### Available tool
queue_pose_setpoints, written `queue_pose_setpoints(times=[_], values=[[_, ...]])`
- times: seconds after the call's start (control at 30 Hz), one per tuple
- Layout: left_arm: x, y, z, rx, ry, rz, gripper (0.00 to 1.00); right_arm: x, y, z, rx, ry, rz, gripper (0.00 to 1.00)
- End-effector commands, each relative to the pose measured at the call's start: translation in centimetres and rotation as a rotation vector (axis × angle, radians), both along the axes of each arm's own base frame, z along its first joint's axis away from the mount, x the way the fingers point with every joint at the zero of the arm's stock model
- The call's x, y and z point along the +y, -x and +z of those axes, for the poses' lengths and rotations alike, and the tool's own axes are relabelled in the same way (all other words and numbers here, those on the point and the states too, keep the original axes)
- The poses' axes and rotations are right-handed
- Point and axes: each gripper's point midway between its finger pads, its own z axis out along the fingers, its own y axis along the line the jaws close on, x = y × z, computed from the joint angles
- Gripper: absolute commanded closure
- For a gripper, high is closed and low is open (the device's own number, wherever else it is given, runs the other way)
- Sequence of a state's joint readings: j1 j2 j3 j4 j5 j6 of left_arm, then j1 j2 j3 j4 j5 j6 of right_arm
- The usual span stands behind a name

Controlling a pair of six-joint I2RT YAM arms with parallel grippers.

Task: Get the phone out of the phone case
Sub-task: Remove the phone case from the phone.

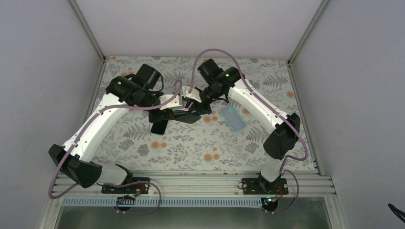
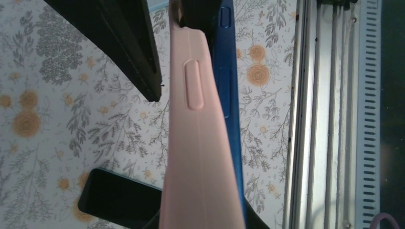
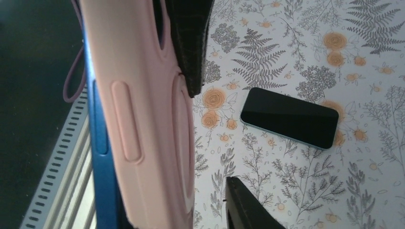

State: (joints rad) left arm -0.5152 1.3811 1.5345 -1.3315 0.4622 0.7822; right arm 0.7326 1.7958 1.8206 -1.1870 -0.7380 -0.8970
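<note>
Table (image 1: 200,157), floral-covered, carries a second phone (image 3: 290,117) lying flat, well apart from the work. Above it the left arm (image 1: 95,129) and right arm (image 1: 258,102) bend inward and meet at mid-table, and the task's bundle hangs between them, off the table. The case (image 2: 196,157) is pink and the phone (image 2: 228,95) is blue. Both wrist views look along their upper long edge, where the blue side shows bare just beside the pink wall, on the side toward the rail (image 2: 329,119). That edge of the phone looks already out of the case's lip, though the opposite edge is hidden. The long axis runs left to right, roughly along the rail, with the left gripper (image 1: 165,114) and the right gripper (image 1: 197,108) close together on it. Whether either gripper is clamped I cannot tell. A black finger (image 3: 188,47) lies on the case's back in the right wrist view, another (image 2: 129,47) stands just clear of it in the left, and other fingers show at the edges of both views. The next move likely runs across that axis, phone toward the rail and case away. The case's button cover (image 2: 195,86) and the phone's own button (image 2: 224,16) sit offset, not stacked.
</note>
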Motion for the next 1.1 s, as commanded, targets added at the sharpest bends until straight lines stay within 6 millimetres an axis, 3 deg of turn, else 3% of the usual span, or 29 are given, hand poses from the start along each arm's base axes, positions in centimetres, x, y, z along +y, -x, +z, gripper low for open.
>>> queue_pose_setpoints(times=[0.0,0.07,0.23,0.37,0.47,0.57,0.7,0.77,0.93,1.07], values=[[-4.9,-12.8,10.9,-0.518,0.354,0.161,0.98,2.8,13.1,5.1,0.225,-0.177,0.353,0.82],[-4.5,-12.8,11.4,-0.536,0.348,0.175,0.97,2.6,12.6,4.8,0.209,-0.165,0.336,0.96],[-3.6,-12.0,11.9,-0.556,0.320,0.175,0.86,2.2,10.6,4.1,0.215,-0.144,0.261,0.97],[-2.4,-11.1,11.1,-0.568,0.285,0.196,0.81,1.3,8.3,4.6,0.183,-0.180,0.184,0.97],[-1.2,-10.6,10.7,-0.592,0.267,0.224,0.48,0.5,6.9,5.0,0.159,-0.198,0.137,0.97],[-0.1,-10.3,10.9,-0.610,0.257,0.253,0.24,-0.1,5.8,5.0,0.156,-0.195,0.104,0.97],[1.2,-9.4,11.4,-0.625,0.249,0.281,0.08,-1.4,4.5,6.1,0.114,-0.207,0.039,0.97],[1.7,-8.4,11.7,-0.626,0.255,0.284,0.01,-1.9,2.9,6.0,0.096,-0.205,-0.027,0.97],[2.7,-6.0,13.0,-0.664,0.299,0.293,0.00,-2.2,-2.4,5.5,0.036,-0.229,-0.259,0.97],[2.9,-5.5,14.0,-0.679,0.311,0.294,0.00,-2.3,-8.4,6.2,-0.040,-0.243,-0.482,0.97]])
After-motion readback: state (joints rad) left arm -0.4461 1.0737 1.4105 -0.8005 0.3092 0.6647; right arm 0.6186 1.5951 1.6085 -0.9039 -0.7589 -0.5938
